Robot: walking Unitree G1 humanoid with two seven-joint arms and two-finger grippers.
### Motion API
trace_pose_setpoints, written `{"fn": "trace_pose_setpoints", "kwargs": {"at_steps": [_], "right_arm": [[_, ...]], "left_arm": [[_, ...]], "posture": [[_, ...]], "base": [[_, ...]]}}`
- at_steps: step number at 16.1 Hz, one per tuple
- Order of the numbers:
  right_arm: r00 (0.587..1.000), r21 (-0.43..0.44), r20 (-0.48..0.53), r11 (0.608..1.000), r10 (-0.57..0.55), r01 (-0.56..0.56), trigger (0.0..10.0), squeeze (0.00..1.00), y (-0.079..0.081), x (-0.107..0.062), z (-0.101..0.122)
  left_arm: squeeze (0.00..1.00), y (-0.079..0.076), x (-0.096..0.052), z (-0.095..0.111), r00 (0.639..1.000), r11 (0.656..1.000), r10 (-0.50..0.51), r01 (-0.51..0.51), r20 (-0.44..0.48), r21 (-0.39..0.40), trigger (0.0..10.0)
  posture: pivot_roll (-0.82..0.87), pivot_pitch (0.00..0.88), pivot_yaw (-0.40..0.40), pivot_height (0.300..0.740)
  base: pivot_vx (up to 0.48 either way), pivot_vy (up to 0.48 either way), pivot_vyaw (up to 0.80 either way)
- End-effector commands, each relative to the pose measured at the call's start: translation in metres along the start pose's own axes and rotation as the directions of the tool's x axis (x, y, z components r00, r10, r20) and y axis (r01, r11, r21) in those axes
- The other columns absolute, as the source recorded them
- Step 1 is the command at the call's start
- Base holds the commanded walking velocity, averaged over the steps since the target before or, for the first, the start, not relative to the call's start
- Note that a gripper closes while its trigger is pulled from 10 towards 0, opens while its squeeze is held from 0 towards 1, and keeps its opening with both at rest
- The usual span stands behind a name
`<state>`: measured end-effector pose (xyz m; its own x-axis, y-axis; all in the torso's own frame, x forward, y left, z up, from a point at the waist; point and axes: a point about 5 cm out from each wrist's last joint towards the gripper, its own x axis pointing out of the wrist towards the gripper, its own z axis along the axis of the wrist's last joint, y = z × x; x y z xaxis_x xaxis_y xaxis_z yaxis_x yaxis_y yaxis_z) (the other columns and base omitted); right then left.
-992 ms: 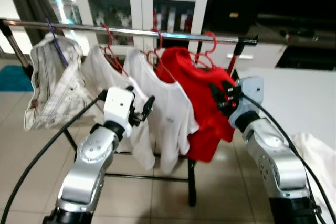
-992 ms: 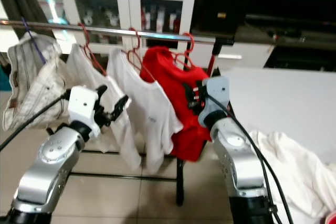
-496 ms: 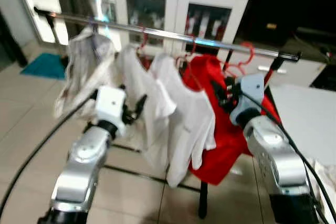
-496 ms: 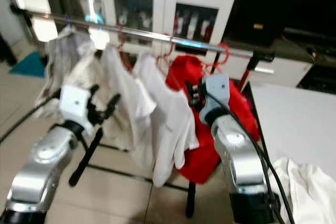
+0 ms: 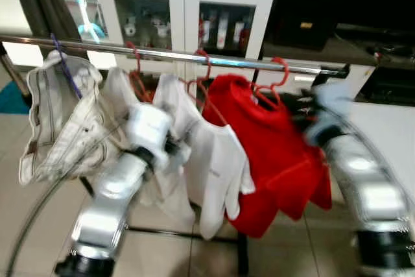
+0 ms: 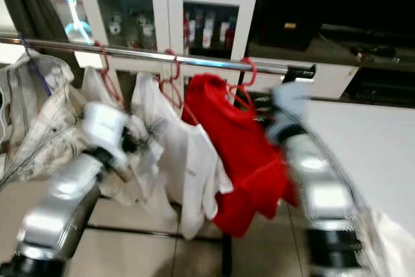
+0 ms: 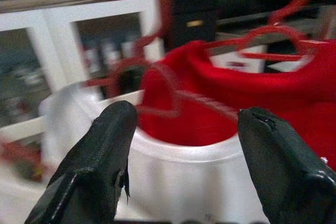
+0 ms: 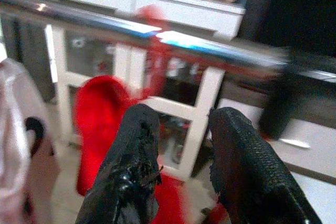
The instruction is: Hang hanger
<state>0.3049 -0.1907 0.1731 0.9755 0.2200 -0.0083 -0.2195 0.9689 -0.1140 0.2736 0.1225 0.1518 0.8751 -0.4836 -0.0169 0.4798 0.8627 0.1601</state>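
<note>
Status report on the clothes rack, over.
Both end effectors open and empty, left end effector at the white shirt, right end effector near the rail. Red shirt hangs on its red hanger. Nothing blocking.

No legible text, label, brand, number or sign is found in any view; a small dark mark is seen on the chest of the white T-shirt hung on the rail, but it is too blurred to be read.

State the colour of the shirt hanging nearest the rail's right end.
Red; the shirt hangs on a red hanger, clearest in the left eye view.
</note>
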Motion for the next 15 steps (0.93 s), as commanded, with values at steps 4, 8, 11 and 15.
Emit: {"fn": "trace_pose_setpoints", "kwargs": {"at_steps": [4,8,11,15], "right_arm": [[0.976,-0.003,-0.038,0.976,0.216,-0.217,10.0,1.00,-0.003,-0.004,0.011],[0.962,-0.016,-0.162,0.974,0.220,-0.226,10.0,1.00,-0.014,0.012,0.006],[0.946,-0.017,-0.201,0.964,0.255,-0.264,10.0,0.00,-0.016,0.030,0.009],[0.932,0.004,-0.240,0.960,0.273,-0.281,10.0,0.00,-0.019,0.055,0.008]], "left_arm": [[0.00,-0.002,-0.007,0.008,0.988,0.988,-0.152,0.152,0.032,0.017,10.0],[0.00,-0.004,-0.013,0.008,0.961,0.961,-0.276,0.276,-0.007,0.020,10.0],[0.00,-0.005,-0.019,0.011,0.934,0.934,-0.357,0.357,-0.019,0.010,10.0],[0.00,-0.012,-0.024,0.014,0.908,0.908,-0.418,0.418,-0.017,-0.016,10.0]], "posture": [[-0.09,0.000,-0.051,0.740],[-0.10,0.000,-0.041,0.740],[-0.09,0.000,-0.038,0.740],[-0.08,0.000,-0.045,0.740]], "base": [[0.000,0.000,0.00],[0.000,0.000,0.00],[0.000,0.000,0.00],[0.000,0.000,0.00]]}}
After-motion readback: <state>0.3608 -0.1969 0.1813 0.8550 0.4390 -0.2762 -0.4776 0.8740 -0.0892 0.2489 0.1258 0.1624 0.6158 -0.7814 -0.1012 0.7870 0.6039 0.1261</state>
